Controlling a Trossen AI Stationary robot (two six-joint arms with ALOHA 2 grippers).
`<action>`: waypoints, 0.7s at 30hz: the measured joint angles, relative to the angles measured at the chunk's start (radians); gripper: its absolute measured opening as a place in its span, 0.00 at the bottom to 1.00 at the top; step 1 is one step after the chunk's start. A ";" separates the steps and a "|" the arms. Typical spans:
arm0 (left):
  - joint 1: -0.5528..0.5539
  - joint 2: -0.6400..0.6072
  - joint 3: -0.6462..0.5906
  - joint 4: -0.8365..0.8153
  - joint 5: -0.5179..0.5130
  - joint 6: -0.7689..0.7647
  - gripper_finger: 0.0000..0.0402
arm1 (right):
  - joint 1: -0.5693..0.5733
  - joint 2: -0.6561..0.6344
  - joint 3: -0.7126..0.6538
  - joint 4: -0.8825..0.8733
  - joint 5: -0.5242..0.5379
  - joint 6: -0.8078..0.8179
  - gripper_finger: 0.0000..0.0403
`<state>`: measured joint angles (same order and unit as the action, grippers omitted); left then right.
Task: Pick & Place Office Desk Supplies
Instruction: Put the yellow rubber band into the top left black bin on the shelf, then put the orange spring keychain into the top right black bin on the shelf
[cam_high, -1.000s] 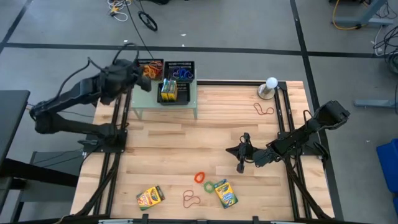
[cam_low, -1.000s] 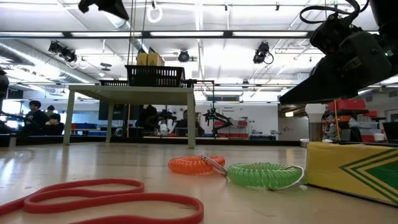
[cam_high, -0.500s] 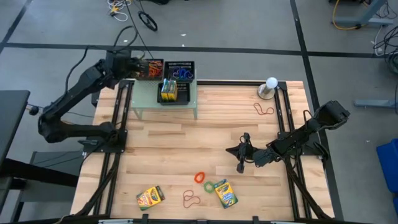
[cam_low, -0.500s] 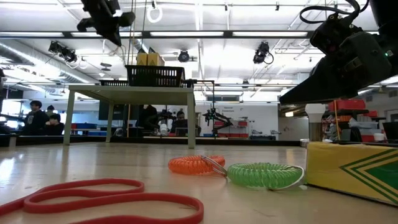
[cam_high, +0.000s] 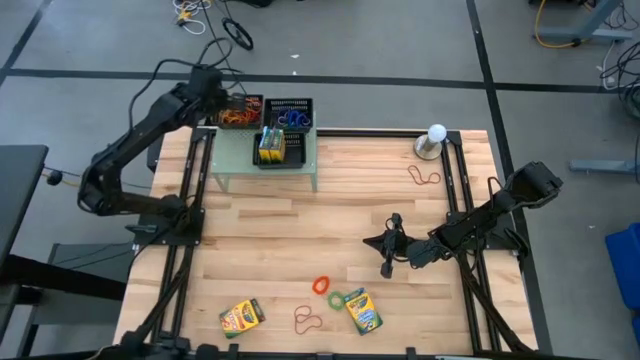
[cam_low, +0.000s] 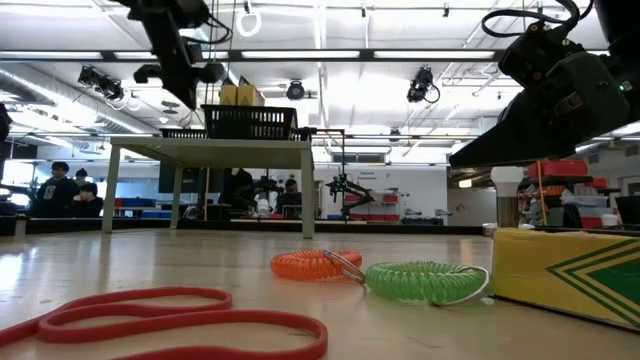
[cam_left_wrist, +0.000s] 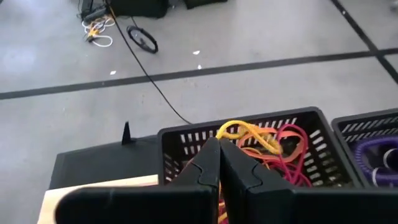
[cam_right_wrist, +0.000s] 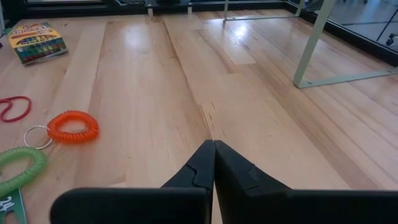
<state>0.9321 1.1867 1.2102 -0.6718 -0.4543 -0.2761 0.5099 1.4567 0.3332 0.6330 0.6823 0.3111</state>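
Note:
My left gripper (cam_left_wrist: 219, 144) is shut above the left black mesh tray (cam_high: 240, 110), which holds orange, red and yellow rubber bands (cam_left_wrist: 261, 140). That tray stands with two other mesh trays (cam_high: 290, 115) on the pale green shelf (cam_high: 235, 152); one holds a crayon box (cam_high: 270, 147). My right gripper (cam_high: 388, 262) is shut and hovers over bare wood on the right. Near the table's front lie two crayon boxes (cam_high: 241, 316) (cam_high: 363, 310), an orange coil (cam_high: 321, 285), a green coil (cam_high: 336, 298) and a red band (cam_high: 307, 320). Another red band (cam_high: 423, 177) lies near the right edge. My left gripper's shut fingertips stand right beside a yellow band loop (cam_left_wrist: 245, 132) on top of the pile in the tray. I cannot tell whether they touch it.
A white ball on a grey stand (cam_high: 436, 135) sits at the table's far right corner. Dark frame rails run along the left (cam_high: 185, 250) and right (cam_high: 462, 240) sides. Bare wood (cam_high: 300, 230) lies between the shelf and the front objects. People show in the room behind.
My left arm has stretched out toward the table's far edge. Its gripper has come down over the left mesh tray on the shelf. The right arm and the things on the table have kept still.

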 joint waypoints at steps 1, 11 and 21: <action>0.000 0.013 0.000 0.007 0.004 0.004 0.01 | 0.000 0.000 0.000 0.000 0.000 -0.003 0.03; -0.001 0.104 0.000 0.018 0.033 0.017 0.08 | 0.000 0.000 0.000 0.000 0.000 -0.010 0.03; -0.044 0.057 0.000 -0.025 0.037 0.042 0.34 | 0.000 0.000 0.000 0.003 0.000 -0.010 0.03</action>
<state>0.8881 1.2438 1.2103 -0.6971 -0.4169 -0.2336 0.5098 1.4567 0.3332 0.6356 0.6823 0.3012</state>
